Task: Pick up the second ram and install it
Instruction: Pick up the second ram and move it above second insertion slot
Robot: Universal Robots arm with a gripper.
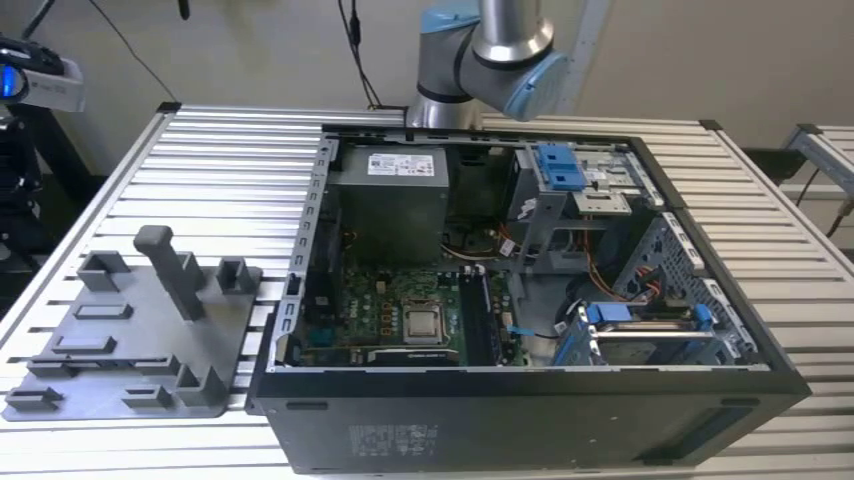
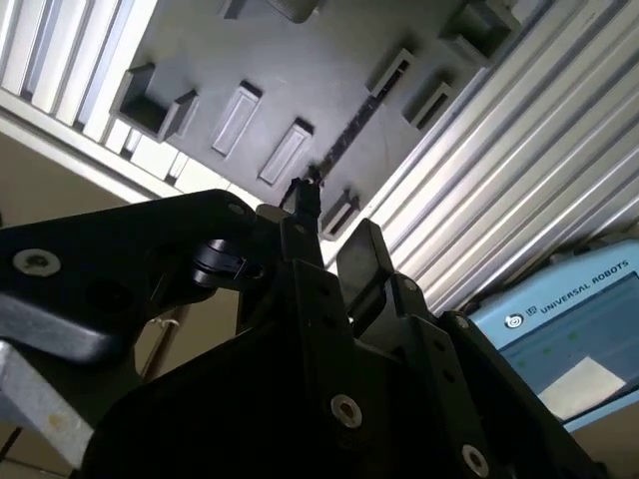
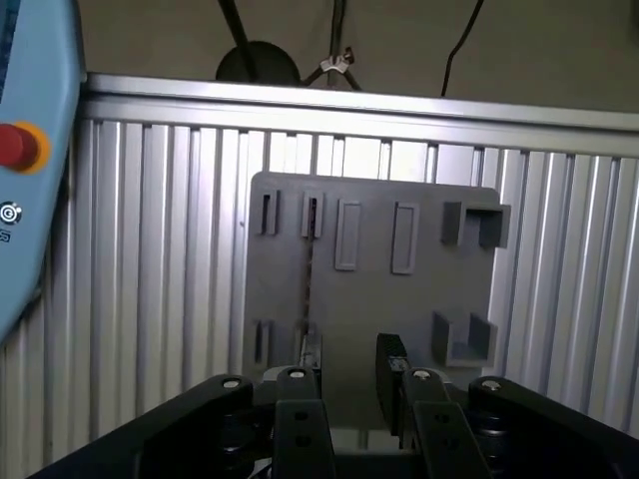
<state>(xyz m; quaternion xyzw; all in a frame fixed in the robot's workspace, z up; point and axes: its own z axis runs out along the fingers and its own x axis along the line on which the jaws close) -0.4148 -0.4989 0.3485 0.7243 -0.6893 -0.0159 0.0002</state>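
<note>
While its two black, blocky fingers [image 3: 392, 357] stand apart with an empty gap between them, the gripper [image 3: 349, 351] holds nothing and hangs above the grey tray [image 3: 399, 309], as the first wrist view shows. Matte grey plastic makes this flat tray, which lies on a table [image 3: 150, 249] of ribbed, shiny aluminium slats. On the tray I count two long rectangular recesses and at least three U-shaped blocks. One thin dark stick, the second ram [image 3: 309, 279], stands edge-on on the tray, with each end at a narrow slot holder. In both wrist views its near end comes just beside one fingertip, not between the two. I cannot tell if they touch. In the exterior view one open black metal computer case [image 1: 534, 420] stands just beside the tray, on the exterior view's right.
</note>
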